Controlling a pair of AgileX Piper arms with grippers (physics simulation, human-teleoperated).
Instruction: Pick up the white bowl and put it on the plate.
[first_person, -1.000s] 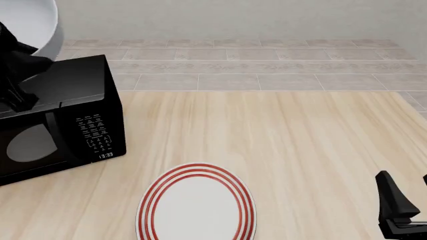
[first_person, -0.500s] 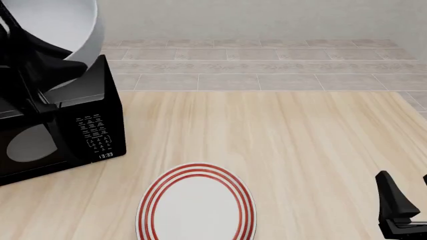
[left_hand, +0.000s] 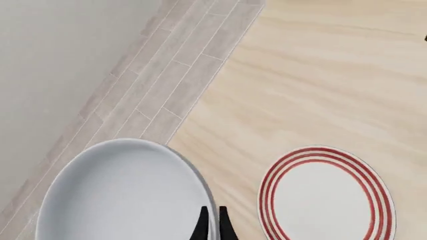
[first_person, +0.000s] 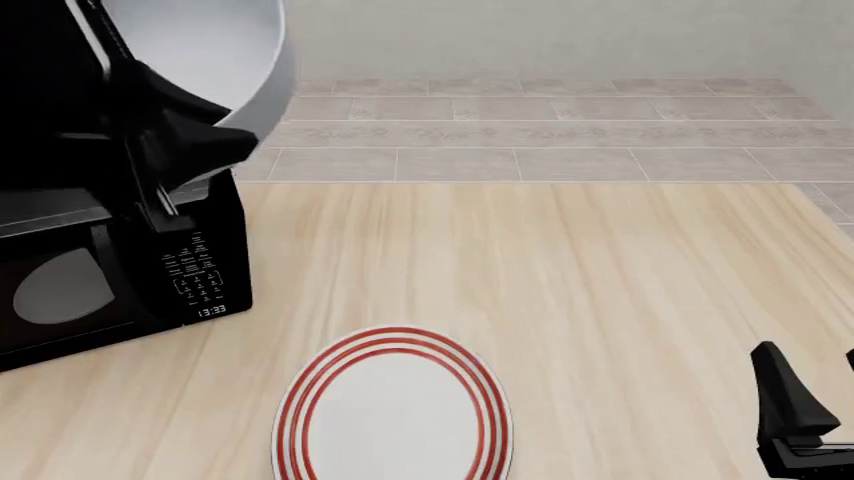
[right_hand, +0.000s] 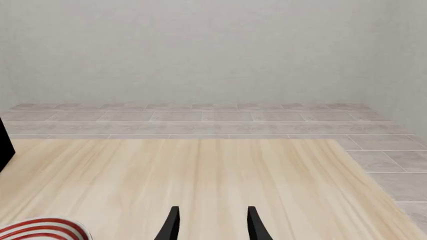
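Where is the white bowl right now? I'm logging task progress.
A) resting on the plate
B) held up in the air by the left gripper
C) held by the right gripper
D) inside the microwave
B: the left gripper pinches the rim of the white bowl, high above the microwave, with the plate bare.

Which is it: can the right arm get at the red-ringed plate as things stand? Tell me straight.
Probably yes. The right gripper sits open beside the plate, with only bare wooden table between them. The left gripper, gripping the white bowl, is up over the microwave, clear of that path.
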